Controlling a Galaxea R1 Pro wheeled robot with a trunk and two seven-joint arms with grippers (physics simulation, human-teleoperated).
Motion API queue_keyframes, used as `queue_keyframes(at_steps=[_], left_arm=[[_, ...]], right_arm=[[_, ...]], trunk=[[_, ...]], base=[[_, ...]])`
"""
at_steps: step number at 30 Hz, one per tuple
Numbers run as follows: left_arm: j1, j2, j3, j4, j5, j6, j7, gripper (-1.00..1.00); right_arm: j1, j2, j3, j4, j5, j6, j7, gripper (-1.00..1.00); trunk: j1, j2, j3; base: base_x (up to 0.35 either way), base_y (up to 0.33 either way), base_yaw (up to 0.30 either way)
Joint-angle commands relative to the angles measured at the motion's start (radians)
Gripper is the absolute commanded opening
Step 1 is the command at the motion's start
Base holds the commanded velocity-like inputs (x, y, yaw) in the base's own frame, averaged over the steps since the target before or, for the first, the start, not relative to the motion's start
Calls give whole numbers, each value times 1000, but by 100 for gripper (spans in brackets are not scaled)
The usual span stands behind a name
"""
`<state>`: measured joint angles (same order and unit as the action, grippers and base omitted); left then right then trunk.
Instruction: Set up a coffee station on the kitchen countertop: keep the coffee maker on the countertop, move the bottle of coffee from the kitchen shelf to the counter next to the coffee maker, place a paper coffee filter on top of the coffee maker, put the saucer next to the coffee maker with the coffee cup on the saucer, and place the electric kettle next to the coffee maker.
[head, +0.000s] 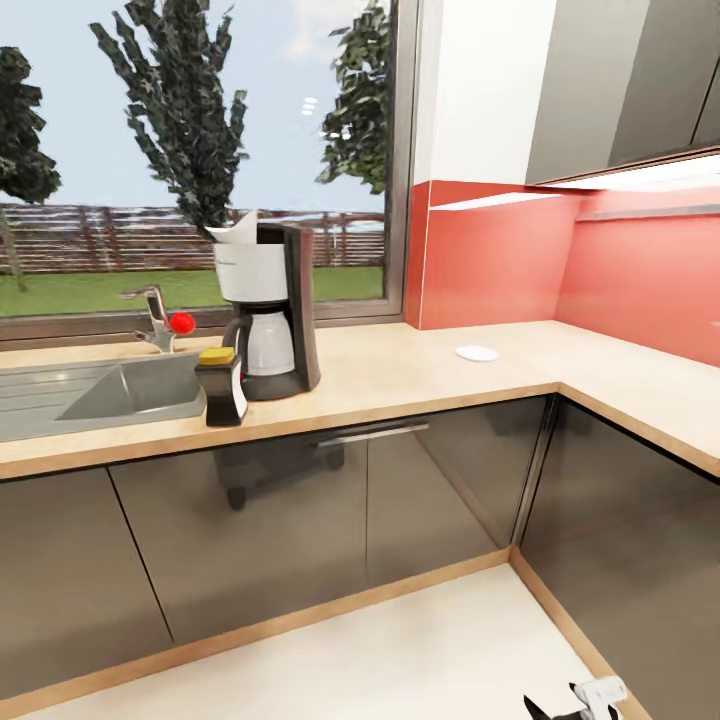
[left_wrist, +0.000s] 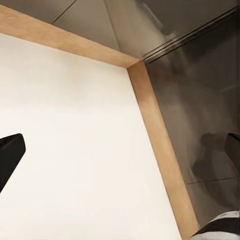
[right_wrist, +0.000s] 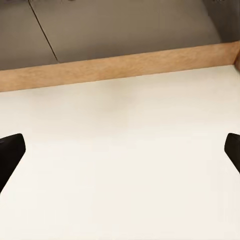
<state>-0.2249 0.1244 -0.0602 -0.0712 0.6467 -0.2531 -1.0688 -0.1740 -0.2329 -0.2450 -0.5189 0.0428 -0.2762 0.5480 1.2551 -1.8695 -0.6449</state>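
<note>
The coffee maker (head: 270, 315) stands on the kitchen countertop (head: 400, 385) beside the sink, with the paper coffee filter (head: 236, 231) sitting on its top. The bottle of coffee (head: 221, 387), black with a yellow cap, stands just in front and left of it. The saucer (head: 476, 352) lies bare on the counter further right. The coffee cup and the electric kettle are out of view. My left gripper (left_wrist: 121, 152) hangs open over the pale floor by the cabinet corner. My right gripper (right_wrist: 121, 152) is open above the floor, holding nothing.
A steel sink (head: 60, 400) with a faucet (head: 155, 315) and red knob is inset at the left. Glossy dark cabinets (head: 300, 520) run under the counter and turn a corner at the right. A white and black arm part (head: 590, 697) shows low over the floor.
</note>
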Motion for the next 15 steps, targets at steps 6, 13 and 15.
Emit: queue_keyframes(at_steps=[6,13,15], left_arm=[[-1,-15,-5,-91,5,-1,-2,100],[-1,-16,-6,-283,5,89,-1,100],[-1,-16,-3,-347,5,145,-1,100]], right_arm=[[-1,4,-8,-2,2,-1,8,100],[-1,3,-9,-62,1,26,9,100],[-1,3,-8,-101,1,36,9,100]], trunk=[[0,0,-1],[0,0,-1],[0,0,-1]], base=[[1,-1,-1],[0,0,0],[0,0,0]])
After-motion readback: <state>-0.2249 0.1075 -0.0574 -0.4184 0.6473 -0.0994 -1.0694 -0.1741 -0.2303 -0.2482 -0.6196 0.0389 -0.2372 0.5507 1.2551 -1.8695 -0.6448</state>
